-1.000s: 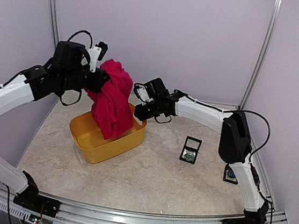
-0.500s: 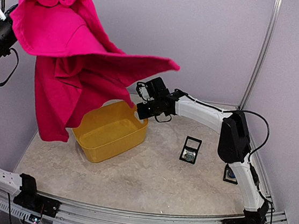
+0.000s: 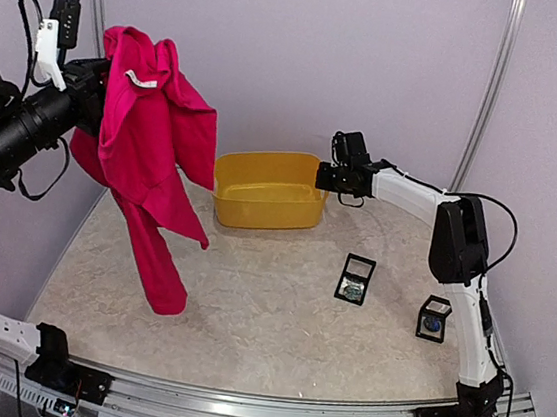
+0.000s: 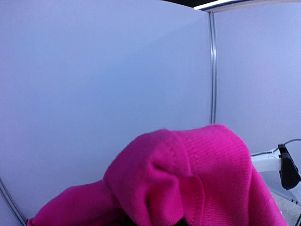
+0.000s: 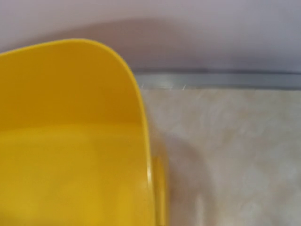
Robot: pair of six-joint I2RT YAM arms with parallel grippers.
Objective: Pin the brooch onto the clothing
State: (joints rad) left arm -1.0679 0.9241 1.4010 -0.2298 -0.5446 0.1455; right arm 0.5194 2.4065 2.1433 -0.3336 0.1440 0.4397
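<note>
Both closed, left pincer (image 3: 96, 80) hidden under the gripped shirt (image 3: 147, 143), right pincer (image 3: 322, 178) clamped on tub (image 3: 258, 208) rim, seen only overhead.

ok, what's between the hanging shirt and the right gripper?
The yellow tub, seen in the top view. It stands between the T-shirt hanging at the left and the right gripper, which is at the tub's right end.
</note>
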